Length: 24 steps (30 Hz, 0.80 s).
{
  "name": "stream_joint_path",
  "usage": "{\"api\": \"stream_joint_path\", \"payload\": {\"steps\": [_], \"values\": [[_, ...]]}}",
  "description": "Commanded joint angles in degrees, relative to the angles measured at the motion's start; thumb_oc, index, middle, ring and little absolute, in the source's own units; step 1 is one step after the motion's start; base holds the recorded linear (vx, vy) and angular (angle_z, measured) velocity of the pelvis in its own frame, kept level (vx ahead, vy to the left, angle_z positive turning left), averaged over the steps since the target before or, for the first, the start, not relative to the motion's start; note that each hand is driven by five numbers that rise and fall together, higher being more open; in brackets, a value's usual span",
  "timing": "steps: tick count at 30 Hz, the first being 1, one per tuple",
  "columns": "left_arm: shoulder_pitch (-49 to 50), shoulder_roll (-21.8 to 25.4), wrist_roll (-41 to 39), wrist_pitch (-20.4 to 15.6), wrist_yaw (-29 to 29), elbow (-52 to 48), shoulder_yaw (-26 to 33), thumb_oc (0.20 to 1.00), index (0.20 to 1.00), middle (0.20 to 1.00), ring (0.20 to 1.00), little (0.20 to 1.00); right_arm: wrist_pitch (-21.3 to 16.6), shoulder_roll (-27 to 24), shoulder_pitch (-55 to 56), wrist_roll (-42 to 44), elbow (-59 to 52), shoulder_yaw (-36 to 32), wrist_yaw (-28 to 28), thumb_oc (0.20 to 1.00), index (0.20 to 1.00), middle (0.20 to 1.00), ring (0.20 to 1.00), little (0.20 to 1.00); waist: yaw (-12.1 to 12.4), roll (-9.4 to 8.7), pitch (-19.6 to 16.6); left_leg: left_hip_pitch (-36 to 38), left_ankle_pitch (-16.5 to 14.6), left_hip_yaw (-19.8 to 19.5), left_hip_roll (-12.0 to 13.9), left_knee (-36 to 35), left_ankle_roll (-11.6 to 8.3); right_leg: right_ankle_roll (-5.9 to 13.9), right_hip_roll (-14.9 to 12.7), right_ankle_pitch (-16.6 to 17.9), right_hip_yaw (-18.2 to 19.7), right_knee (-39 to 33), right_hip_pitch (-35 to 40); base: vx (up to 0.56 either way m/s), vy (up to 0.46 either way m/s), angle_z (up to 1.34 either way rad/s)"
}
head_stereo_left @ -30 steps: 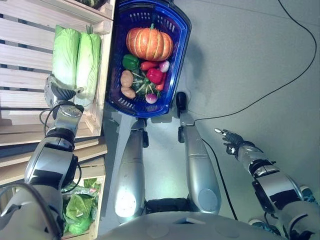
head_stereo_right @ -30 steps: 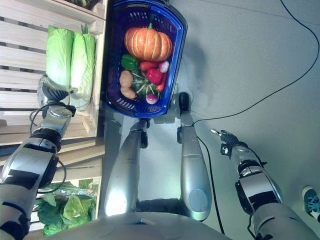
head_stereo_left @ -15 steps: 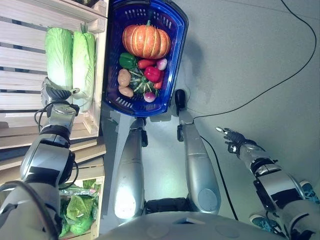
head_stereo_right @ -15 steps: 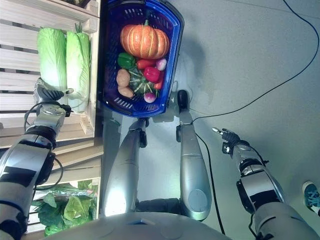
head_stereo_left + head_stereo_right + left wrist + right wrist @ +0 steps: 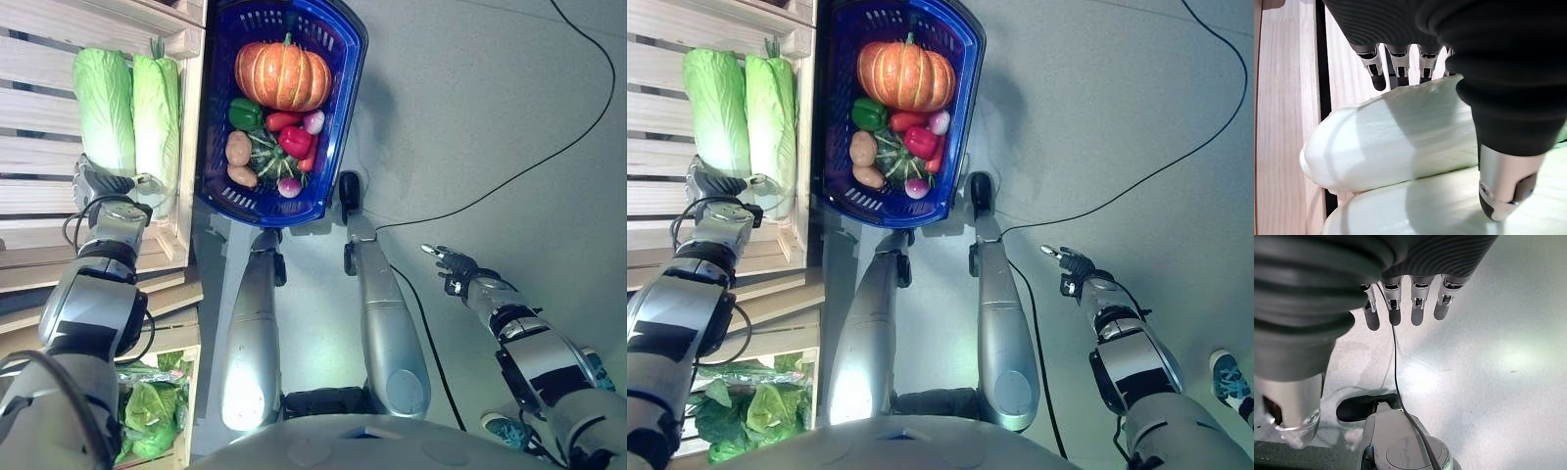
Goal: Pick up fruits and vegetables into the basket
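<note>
- Left eye view: your blue plastic basket [image 5: 345, 117] sits at 12 o'clock, already loaded with a ribbed orange pumpkin [image 5: 279, 76], a green bell pepper [image 5: 243, 115], a red pepper [image 5: 295, 141], a brown potato [image 5: 238, 149] and a small round radish [image 5: 289, 187]. At 10 o'clock, two long pale-green napa cabbages [image 5: 129, 108] lie side by side in a slatted pale wooden crate [image 5: 44, 132], right beside the basket, so the carry across looks short. Your left hand [image 5: 103, 184] reaches out to the near ends of the cabbages, forearm stretched forward over the crate. A lower crate of leafy green lettuce [image 5: 152, 416] waits at 7 o'clock.
- Right eye view: your right hand [image 5: 1065, 261] hangs out at 3 o'clock over the grey floor [image 5: 1136, 117], well apart from the basket, probably parked clear of the work.
- Left wrist view: the left hand's fingers [image 5: 1397, 61] reach over the far side of one cabbage's white base and the thumb [image 5: 1503, 188] presses down on the near side, but the hand is still open over that cabbage. I judge the grasp not yet set and the lift not yet made.
- Right wrist view: the right hand's fingers [image 5: 1420, 301] hang straight and apart, holding nothing above the floor.
</note>
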Motion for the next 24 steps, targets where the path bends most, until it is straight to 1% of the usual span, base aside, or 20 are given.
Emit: {"api": "stream_joint_path", "payload": {"steps": [1, 5, 10, 11, 12, 13, 24], "values": [[1.9, 0.7, 4.1, 1.9, 0.4, 4.7, -0.7, 1.000, 1.000, 1.000, 1.000, 1.000, 1.5, -2.0, 2.8, 1.5, -0.2, 2.3, 0.3, 1.000, 1.000, 1.000, 1.000, 1.000, 0.8, -0.66, -2.2, -1.9, 1.5, 0.4, -0.9, -2.1, -0.14, -0.57, 2.5, -8.0, -4.1, 4.4, 1.5, 0.00, 0.000, 0.00], [1.9, 0.6, 6.8, 2.5, 1.0, 4.4, -1.9, 1.000, 1.000, 1.000, 1.000, 1.000, 1.4, -2.3, 2.8, 1.7, -0.1, 2.5, 0.5, 1.000, 1.000, 1.000, 1.000, 1.000, 0.7, -0.78, -2.2, -1.8, 1.7, 0.4, -1.0, -2.4, -0.19, -0.52, 2.6, -7.8, -4.1, 4.0, 1.6, 0.00, 0.000, 0.00], [1.6, 0.5, 7.2, 2.6, 0.8, 4.3, -2.7, 1.000, 1.000, 1.000, 1.000, 1.000, 1.2, -2.3, 2.7, 2.0, -0.2, 2.8, 0.4, 1.000, 1.000, 1.000, 1.000, 1.000, 0.7, -0.89, -2.2, -2.1, 1.8, 0.3, -1.0, -2.6, -0.22, -0.52, 2.6, -7.6, -4.1, 3.8, 1.4, 0.00, 0.000, 0.00], [1.7, 0.4, 7.3, 2.5, 0.6, 4.2, -2.7, 0.476, 0.476, 0.476, 0.476, 0.476, 1.2, -2.2, 2.7, 1.9, -0.2, 2.8, 0.4, 1.000, 1.000, 1.000, 1.000, 1.000, 0.7, -0.90, -2.2, -2.1, 1.8, 0.3, -1.0, -2.6, -0.23, -0.51, 2.6, -7.6, -4.1, 3.8, 1.4, 0.00, 0.000, 0.00], [1.6, 0.5, 7.3, 2.6, 0.3, 4.1, -2.9, 0.272, 0.272, 0.272, 0.272, 0.272, 1.2, -2.3, 2.7, 2.0, -0.2, 2.9, 0.4, 1.000, 1.000, 1.000, 1.000, 1.000, 0.7, -0.89, -2.2, -2.0, 1.9, 0.3, -1.0, -2.6, -0.22, -0.51, 2.6, -7.6, -4.2, 3.7, 1.4, 0.00, 0.000, 0.00], [1.5, 0.3, 7.5, 2.4, -0.3, 3.9, -3.1, 0.200, 0.200, 0.200, 0.200, 0.200, 1.1, -2.2, 2.7, 2.0, -0.2, 2.8, 0.3, 1.000, 1.000, 1.000, 1.000, 1.000, 0.7, -0.90, -2.2, -2.0, 1.9, 0.2, -1.1, -2.8, -0.20, -0.49, 2.7, -7.5, -4.2, 3.7, 1.4, 0.00, 0.000, 0.00], [2.5, -0.4, 4.8, 0.5, -2.8, 2.9, -3.2, 0.200, 0.200, 0.200, 0.200, 0.200, 1.0, -2.1, 2.9, 2.2, -0.8, 2.8, -0.2, 1.000, 1.000, 1.000, 1.000, 1.000, 0.9, -0.60, -2.2, -2.2, 2.3, 0.0, -1.3, -3.5, -0.18, -0.50, 2.7, -7.3, -4.4, 3.1, 1.1, 0.00, 0.000, 0.00]]}}
